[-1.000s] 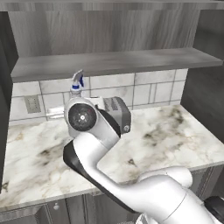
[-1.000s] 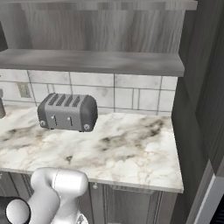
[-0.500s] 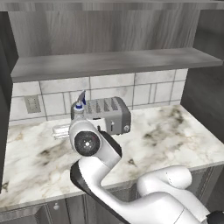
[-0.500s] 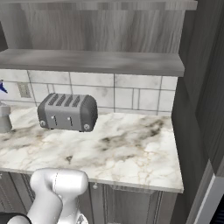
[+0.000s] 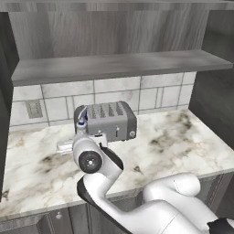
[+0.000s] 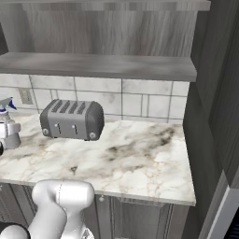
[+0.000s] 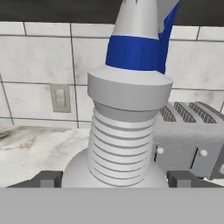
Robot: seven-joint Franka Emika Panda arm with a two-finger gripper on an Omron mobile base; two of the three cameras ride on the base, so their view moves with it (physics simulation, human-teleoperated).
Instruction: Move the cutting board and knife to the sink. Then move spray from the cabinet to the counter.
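Observation:
The spray (image 7: 124, 109), a pale ribbed bottle with a blue-and-white nozzle, sits between my gripper's (image 7: 116, 180) dark fingertips (image 7: 46, 179), which are shut on its body. In the left base view its nozzle (image 5: 82, 122) pokes up behind my wrist, in front of the toaster's left end. At the right base view's left edge the spray (image 6: 5, 112) is low over the counter (image 6: 140, 158); I cannot tell whether it touches. The cabinet shelf (image 5: 119, 64) runs above. The cutting board, knife and sink are out of view.
A grey four-slot toaster (image 5: 109, 119) (image 6: 72, 119) stands on the counter against the tiled wall, close to the right of the spray. A wall outlet (image 5: 33, 109) is to the left. A dark cabinet side (image 6: 214, 93) bounds the counter on the right.
My hand has come down from near the cabinet shelf to counter level beside the toaster, carrying the spray with it. The toaster has not moved.

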